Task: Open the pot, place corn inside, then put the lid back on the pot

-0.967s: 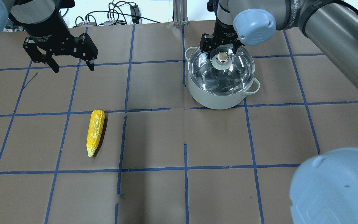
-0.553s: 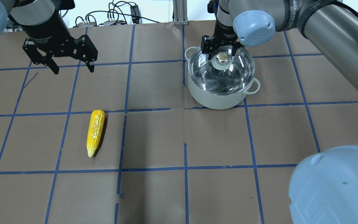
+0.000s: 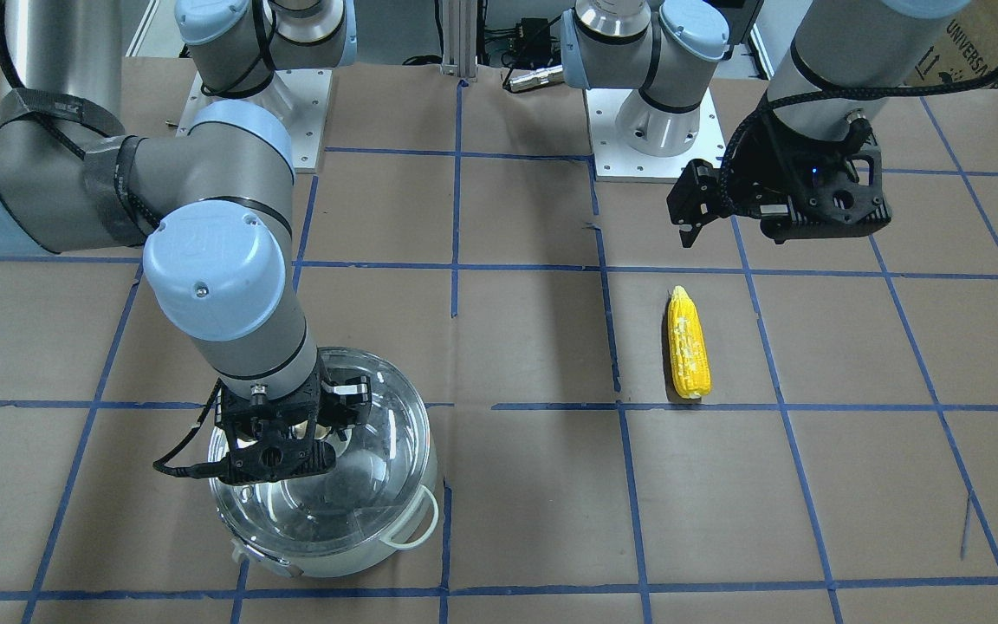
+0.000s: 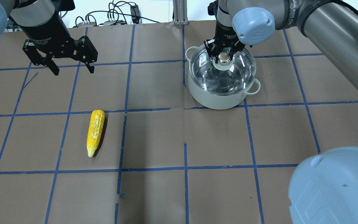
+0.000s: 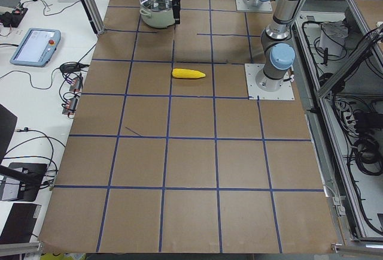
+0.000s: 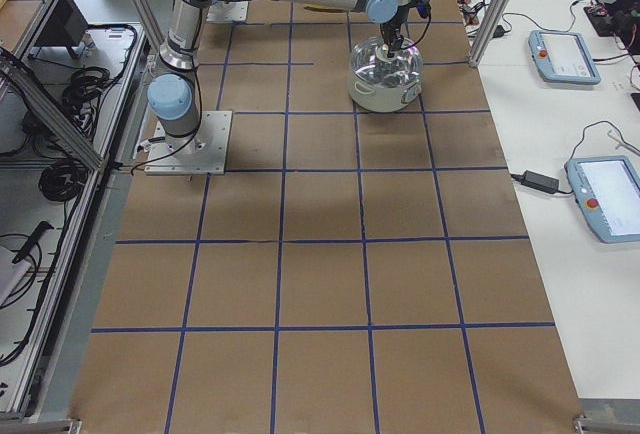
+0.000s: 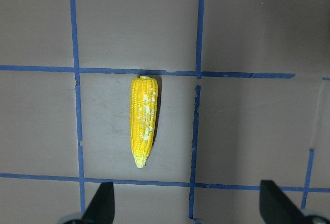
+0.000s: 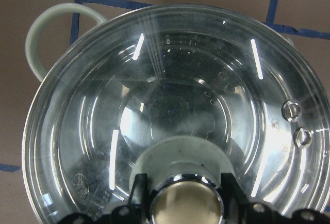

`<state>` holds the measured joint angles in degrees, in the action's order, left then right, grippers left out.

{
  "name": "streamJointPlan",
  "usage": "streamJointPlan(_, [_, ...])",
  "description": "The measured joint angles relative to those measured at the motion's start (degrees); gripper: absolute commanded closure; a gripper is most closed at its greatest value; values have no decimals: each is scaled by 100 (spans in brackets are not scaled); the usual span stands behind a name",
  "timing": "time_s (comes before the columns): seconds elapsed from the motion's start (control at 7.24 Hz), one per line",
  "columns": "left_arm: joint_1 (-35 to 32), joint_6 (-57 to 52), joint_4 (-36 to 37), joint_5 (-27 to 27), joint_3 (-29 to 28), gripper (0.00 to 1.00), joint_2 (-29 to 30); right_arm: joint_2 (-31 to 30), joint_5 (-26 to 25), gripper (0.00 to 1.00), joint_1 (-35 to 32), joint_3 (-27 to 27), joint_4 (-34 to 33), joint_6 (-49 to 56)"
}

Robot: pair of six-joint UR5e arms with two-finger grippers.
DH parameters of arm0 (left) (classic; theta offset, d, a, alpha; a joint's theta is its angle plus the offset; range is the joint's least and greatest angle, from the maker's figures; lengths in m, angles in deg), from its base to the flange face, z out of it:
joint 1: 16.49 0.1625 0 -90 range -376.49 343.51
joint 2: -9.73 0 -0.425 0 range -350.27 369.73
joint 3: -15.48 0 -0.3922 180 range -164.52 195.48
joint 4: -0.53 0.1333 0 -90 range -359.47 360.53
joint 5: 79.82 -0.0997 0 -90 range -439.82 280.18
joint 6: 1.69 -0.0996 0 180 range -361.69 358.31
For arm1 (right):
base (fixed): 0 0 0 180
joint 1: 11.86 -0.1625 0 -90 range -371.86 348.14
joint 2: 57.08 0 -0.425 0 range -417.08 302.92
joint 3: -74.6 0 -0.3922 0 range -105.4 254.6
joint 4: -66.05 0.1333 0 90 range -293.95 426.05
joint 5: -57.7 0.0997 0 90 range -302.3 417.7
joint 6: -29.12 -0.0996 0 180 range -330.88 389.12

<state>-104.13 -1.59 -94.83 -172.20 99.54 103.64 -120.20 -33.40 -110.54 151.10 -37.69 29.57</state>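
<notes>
The pot [image 4: 216,99] stands at the table's far right, and its glass lid [image 4: 238,71] sits on it. My right gripper [image 4: 224,57] is straight above it, and its fingers are shut on the lid's knob [image 8: 185,203]. The right wrist view shows the lid [image 8: 180,95] seated on the pot's rim, with one loop handle [image 8: 41,33] at the upper left. The corn [image 4: 95,132] lies alone on the paper at the left. My left gripper [image 4: 73,70] hangs open and empty, above the table and beyond the corn. Its wrist view shows the corn [image 7: 143,121] ahead of the open fingers.
Brown paper with a blue tape grid covers the table [image 4: 185,140]. Cables and small devices [image 4: 110,18] and an aluminium post [image 4: 179,12] are at the far edge. Tablets [image 6: 565,54] lie on a side bench beyond the pot.
My right gripper has come down over the lid, and its fingers have closed from wide open onto the knob. The left arm has barely moved. The corn and pot are still.
</notes>
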Motion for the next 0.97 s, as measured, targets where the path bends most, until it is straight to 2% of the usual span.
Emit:
streamJointPlan(0.28, [1, -16, 0, -17, -28, 0, 14, -44, -26, 72, 19, -148, 271, 21])
streamJointPlan(0.55, [17, -69, 12, -38, -64, 0, 18, -171, -15, 73, 47, -707, 1021, 41])
streamJointPlan(0.83, [206, -655, 103, -36, 179, 0, 131, -582, 15, 73, 132, -1083, 1842, 161])
streamJointPlan(0.97, [404, -991, 403, -20, 497, 0, 257, -914, 14, 74, 214, -1097, 2117, 352])
